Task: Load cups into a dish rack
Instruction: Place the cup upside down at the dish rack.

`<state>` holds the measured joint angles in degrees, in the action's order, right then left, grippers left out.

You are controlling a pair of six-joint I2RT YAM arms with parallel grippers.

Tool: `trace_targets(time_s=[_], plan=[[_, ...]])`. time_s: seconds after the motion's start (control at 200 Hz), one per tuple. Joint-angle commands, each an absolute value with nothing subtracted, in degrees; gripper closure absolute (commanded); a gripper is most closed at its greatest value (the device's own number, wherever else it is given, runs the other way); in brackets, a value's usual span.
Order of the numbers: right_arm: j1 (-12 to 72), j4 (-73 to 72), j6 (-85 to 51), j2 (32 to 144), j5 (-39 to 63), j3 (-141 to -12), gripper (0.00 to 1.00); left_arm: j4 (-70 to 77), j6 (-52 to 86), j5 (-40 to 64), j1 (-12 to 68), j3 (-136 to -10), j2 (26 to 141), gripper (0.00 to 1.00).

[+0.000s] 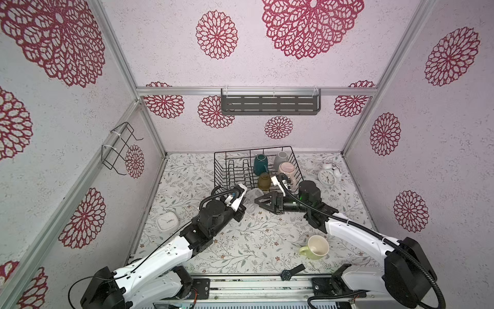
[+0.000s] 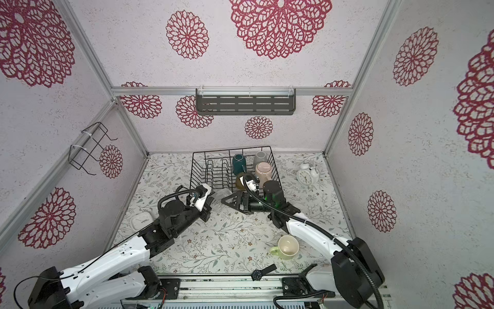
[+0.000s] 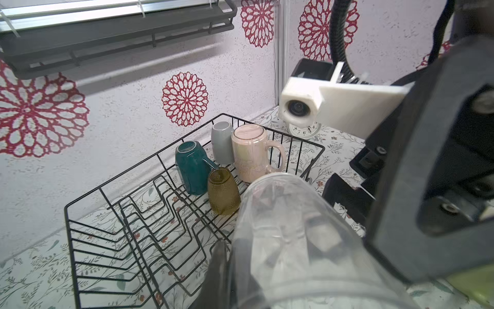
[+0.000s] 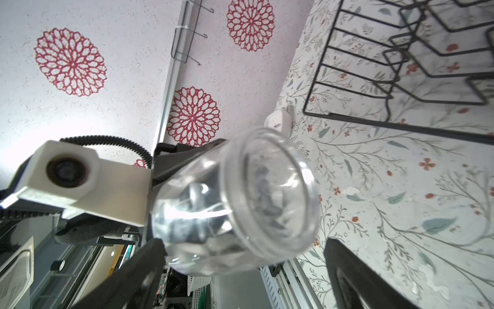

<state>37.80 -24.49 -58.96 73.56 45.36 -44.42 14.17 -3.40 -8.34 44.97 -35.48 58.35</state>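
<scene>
Closest to my left wrist lens was the clear glass [image 3: 288,240], filling the near part of that view. It was held sideways above the flowered table [image 1: 240,240], with its closed base pointing towards my right gripper. My left gripper [image 1: 246,202] was clamped on it at the mouth end. One dark finger [image 3: 220,256] showed against the outside of the wall, and something dark showed through the glass, though I could not tell whether that was the other finger. My right gripper [image 1: 258,200] faced the glass from the opposite side with its jaws spread wide. Its two fingers [image 4: 139,270] stood either side of the base and were not closed on it. In both top views the glass hung between my two grippers, just in front of the rack's near edge and outside it. Four cups stood upside down in the right part of the rack. The grey mug [image 1: 280,158] was at the far corner, with the dark teal mug [image 1: 260,164] to its left and the tall pink mug [image 1: 286,170] just nearer. The amber tumbler [image 1: 264,181] stood nearest of the four, right beside the teal one. The light green mug [image 1: 316,247] stood upright on the table beside my right forearm, well apart from the rack. A white twin-bell alarm clock [image 1: 327,175] stood to the right of the rack.
</scene>
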Motion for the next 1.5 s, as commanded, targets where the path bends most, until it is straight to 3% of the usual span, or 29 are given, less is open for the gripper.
trace_targets(time_s=[0.0, 0.18, 0.36, 0.575, 0.761, 0.921, 1.496], plan=[[39.90, -32.84, -63.02, 73.89, 43.89, -45.97, 0.04, 20.33, -3.59, -4.19, 44.83, -35.02, 57.81, 1.00], [39.90, -36.79, -65.88, 75.02, 43.05, -45.63, 0.05, 23.41, -2.50, -1.31, 44.56, -33.29, 56.79, 1.00], [39.98, -51.20, -75.37, 77.41, 44.10, -44.64, 0.05, 27.87, -2.18, 1.11, 44.48, -31.73, 56.70, 1.00], [39.99, -49.26, -74.56, 76.12, 40.21, -44.25, 0.04, 29.01, -2.22, 0.51, 44.21, -30.59, 55.29, 0.99], [40.24, -49.27, -74.41, 77.68, 41.68, -45.17, 0.12, 28.66, -1.78, -2.47, 43.78, -30.22, 55.06, 0.98], [40.55, -50.61, -74.48, 78.54, 42.37, -45.67, 0.13, 30.46, 0.05, -6.30, 42.16, -29.28, 55.21, 0.99], [41.40, -59.29, -77.35, 82.71, 42.83, -46.46, 0.12, 29.41, 2.90, -0.39, 41.13, -29.42, 55.02, 0.96]])
